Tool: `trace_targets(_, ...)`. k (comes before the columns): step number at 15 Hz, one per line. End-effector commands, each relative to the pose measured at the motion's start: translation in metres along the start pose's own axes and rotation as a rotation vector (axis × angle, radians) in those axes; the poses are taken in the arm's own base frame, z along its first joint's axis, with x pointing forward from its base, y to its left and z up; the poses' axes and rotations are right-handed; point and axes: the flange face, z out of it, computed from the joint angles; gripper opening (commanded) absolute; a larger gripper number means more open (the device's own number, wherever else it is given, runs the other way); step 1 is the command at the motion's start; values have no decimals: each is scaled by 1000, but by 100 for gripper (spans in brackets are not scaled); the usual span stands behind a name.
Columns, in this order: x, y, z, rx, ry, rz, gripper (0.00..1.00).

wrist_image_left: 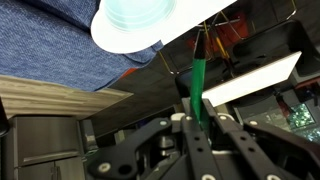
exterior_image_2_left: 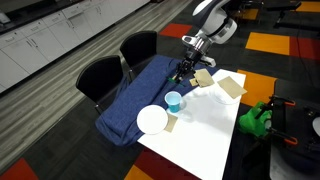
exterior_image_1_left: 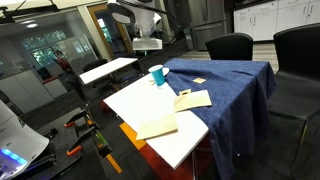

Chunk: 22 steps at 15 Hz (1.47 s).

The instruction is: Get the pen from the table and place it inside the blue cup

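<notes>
My gripper [wrist_image_left: 200, 103] is shut on a thin green pen [wrist_image_left: 199, 70], which sticks out past the fingertips in the wrist view. In an exterior view the gripper [exterior_image_2_left: 186, 70] hangs over the table's dark blue cloth [exterior_image_2_left: 140, 95], a little beyond the blue cup [exterior_image_2_left: 174, 100]. The cup stands upright at the edge of the cloth on the white top in both exterior views [exterior_image_1_left: 158, 74]. A white round shape with a pale cyan centre [wrist_image_left: 135, 20] fills the top of the wrist view; I cannot tell whether it is the cup.
A white plate [exterior_image_2_left: 152, 120] lies next to the cup. Tan paper sheets [exterior_image_2_left: 232, 87] lie on the table top, also in an exterior view [exterior_image_1_left: 193, 99]. Black chairs [exterior_image_2_left: 100, 75] stand along the cloth side. A smaller white table [exterior_image_1_left: 108, 69] stands nearby.
</notes>
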Motion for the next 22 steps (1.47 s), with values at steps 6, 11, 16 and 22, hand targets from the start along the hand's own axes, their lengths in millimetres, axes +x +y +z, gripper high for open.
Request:
trace_targets(6, 10, 8, 28, -6, 80, -89, 3)
trace_targets(11, 6, 4, 29, 6, 58, -67, 12)
trace_targets(16, 7, 11, 27, -9, 153, -125, 3)
trace_targets(22, -7, 13, 34, -2, 246, -212, 3)
